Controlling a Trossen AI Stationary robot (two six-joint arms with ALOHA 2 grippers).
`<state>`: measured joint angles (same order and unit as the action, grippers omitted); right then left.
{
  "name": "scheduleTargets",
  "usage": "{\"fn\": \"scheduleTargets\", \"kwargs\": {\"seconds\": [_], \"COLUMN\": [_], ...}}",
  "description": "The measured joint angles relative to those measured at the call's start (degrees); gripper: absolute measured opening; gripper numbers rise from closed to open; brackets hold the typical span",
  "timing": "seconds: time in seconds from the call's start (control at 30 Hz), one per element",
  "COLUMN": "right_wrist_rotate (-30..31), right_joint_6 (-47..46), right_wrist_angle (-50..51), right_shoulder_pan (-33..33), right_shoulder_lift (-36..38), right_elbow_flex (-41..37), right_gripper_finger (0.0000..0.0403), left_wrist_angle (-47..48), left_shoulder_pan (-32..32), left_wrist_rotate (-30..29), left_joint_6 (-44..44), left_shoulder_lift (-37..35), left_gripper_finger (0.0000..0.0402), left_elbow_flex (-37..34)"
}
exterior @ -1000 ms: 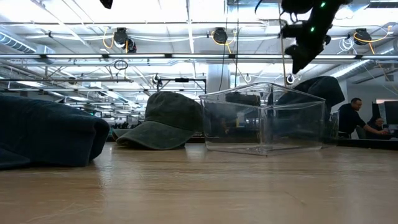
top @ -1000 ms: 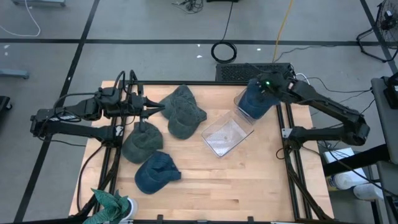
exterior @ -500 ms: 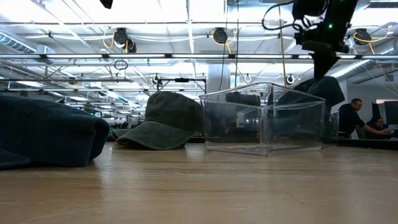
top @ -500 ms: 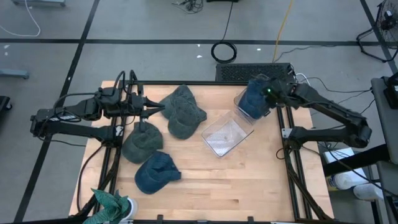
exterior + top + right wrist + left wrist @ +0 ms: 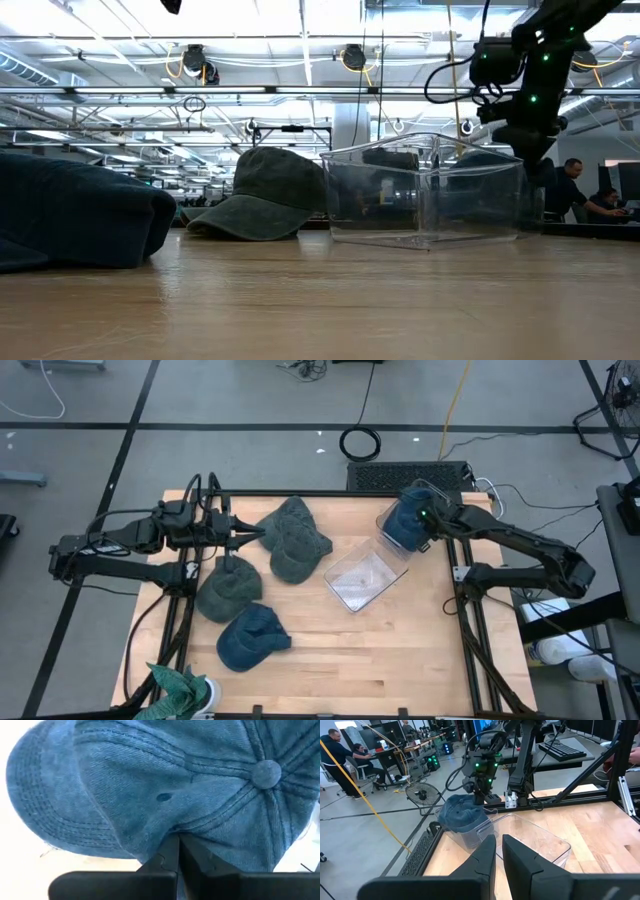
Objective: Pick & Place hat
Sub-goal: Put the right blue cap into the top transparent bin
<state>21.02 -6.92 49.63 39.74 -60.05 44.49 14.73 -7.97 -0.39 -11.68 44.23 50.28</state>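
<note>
Blue denim hat [image 5: 404,523] is sitting crown-up in the far clear bin [image 5: 395,545] at table's back right. Two green hats [image 5: 292,538] are lying mid-table, w/ a grey-green one [image 5: 228,588] & another blue one [image 5: 250,637] lying nearer the front left.

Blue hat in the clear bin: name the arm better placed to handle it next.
Right. The right gripper is shut on the blue hat in the clear bin; the left gripper sits shut by the green hats.

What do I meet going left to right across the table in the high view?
Left gripper → green caps → clear bin → blue cap → right gripper, shut against the blue cap.
</note>
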Motion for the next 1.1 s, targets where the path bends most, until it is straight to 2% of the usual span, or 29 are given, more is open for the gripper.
{"fn": "scheduleTargets", "kwargs": {"seconds": [0.13, 0.3, 0.4, 0.57, 0.67, 0.83, 1.1], "right_wrist_rotate": [0.6, 7.6, 9.3, 8.9, 8.4, 0.1, -0.1], "right_joint_6": [0.0, -1.4, -1.1, -0.4, 0.4, -0.7, 0.6], "right_wrist_angle": [0.1, -0.6, -3.4, -11.5, -12.9, -12.6, -15.7], "right_shoulder_pan": [0.8, 1.4, 1.5, 1.5, 2.5, 6.0, 7.1], "right_shoulder_lift": [-0.9, -1.0, -1.0, -1.0, -2.6, -8.9, -18.5], "right_elbow_flex": [0.0, 0.0, 0.0, 0.0, 0.0, 0.0, 0.0], "right_gripper_finger": [0.0001, 0.0001, 0.0, 0.0, 0.0, 0.0, 0.0], "left_wrist_angle": [0.0, 0.0, 0.0, 0.0, 0.0, 0.0, 0.0], "left_shoulder_pan": [0.0, 0.0, 0.0, 0.0, 0.0, 0.0, 0.0], "left_wrist_rotate": [0.0, 0.0, 0.0, 0.0, 0.0, 0.0, 0.0], "left_joint_6": [0.0, 0.0, 0.0, 0.0, 0.0, 0.0, 0.0], "left_shoulder_lift": [0.0, 0.0, 0.0, 0.0, 0.0, 0.0, 0.0], "left_gripper_finger": [0.0042, 0.0042, 0.0042, 0.0042, 0.0042, 0.0042, 0.0042], "left_elbow_flex": [0.0, 0.0, 0.0, 0.0, 0.0, 0.0, 0.0]}}
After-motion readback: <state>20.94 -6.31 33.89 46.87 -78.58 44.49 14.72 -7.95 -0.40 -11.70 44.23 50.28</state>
